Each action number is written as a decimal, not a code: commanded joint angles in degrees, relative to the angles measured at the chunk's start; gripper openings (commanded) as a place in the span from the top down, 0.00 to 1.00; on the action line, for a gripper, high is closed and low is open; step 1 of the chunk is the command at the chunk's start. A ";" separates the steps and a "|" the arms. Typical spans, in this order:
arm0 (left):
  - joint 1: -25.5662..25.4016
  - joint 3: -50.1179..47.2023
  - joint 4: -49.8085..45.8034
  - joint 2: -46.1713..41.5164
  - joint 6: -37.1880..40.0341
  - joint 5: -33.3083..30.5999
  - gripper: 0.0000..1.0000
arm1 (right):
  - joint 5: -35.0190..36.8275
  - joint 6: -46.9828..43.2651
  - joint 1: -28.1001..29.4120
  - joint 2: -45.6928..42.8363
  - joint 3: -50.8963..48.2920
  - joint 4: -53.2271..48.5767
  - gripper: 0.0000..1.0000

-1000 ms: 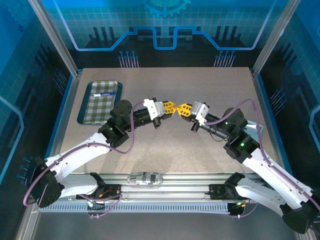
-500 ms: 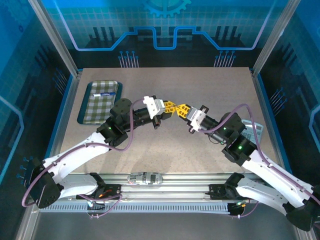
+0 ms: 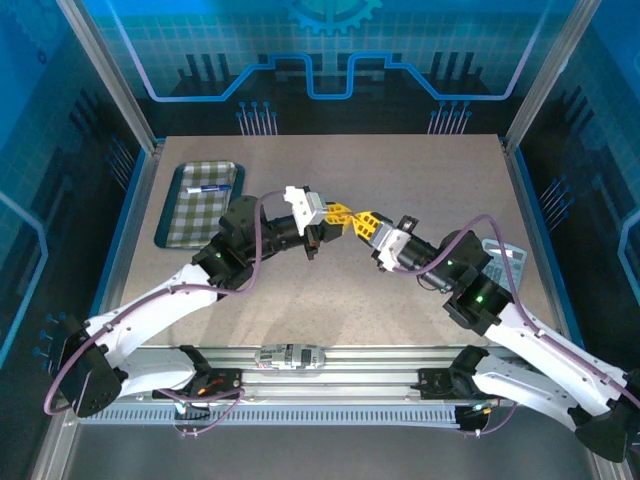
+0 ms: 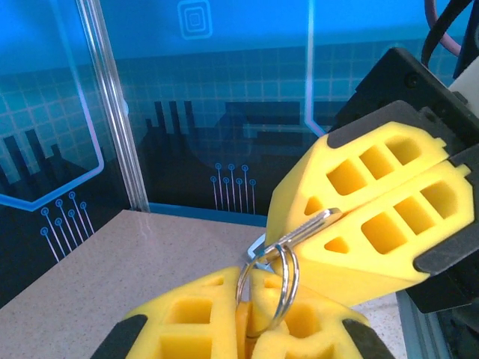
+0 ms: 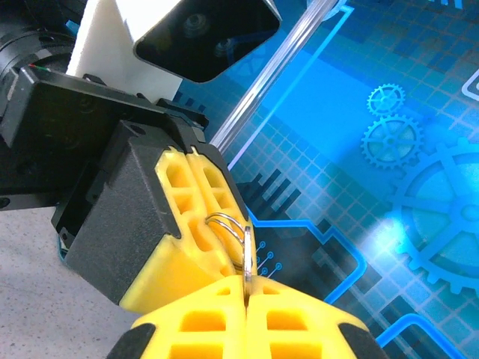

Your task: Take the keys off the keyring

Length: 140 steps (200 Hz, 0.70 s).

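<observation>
Above the middle of the table my two grippers meet tip to tip. The left gripper (image 3: 338,214) is shut on the keyring (image 4: 270,288), a silver split ring whose lower arc sits between its yellow fingers (image 4: 187,318), next to a thin orange sliver. Shut on a flat silver key (image 4: 318,224), the right gripper (image 3: 366,223) holds it by the blade while the ring threads through it. In the right wrist view the key (image 5: 246,256) stands edge-on between my fingers (image 5: 299,321), and the ring (image 5: 228,226) curves into the left gripper's fingers (image 5: 198,202).
A green checked tray (image 3: 168,228) lies at the back left with a small white-and-blue tube (image 3: 208,187) in it. A grey calculator-like object (image 3: 505,262) lies near the table's right edge (image 3: 528,240). Glass walls and metal posts stand around the table.
The right gripper has turned a little, still pointing roughly sideways. The left gripper has turned slightly in place. Both stay shut on the ring and key.
</observation>
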 commanded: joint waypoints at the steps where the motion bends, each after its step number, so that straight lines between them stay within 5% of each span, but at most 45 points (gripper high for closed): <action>1: 1.78 4.40 4.29 -1.98 -3.40 -3.04 1.00 | -2.78 -4.02 3.28 -0.07 -1.54 -3.83 1.00; 140: 1.47 8.04 -1.11 0.00 -4.88 2.19 1.00 | 2.75 -14.16 10.54 5.64 0.66 -5.49 1.00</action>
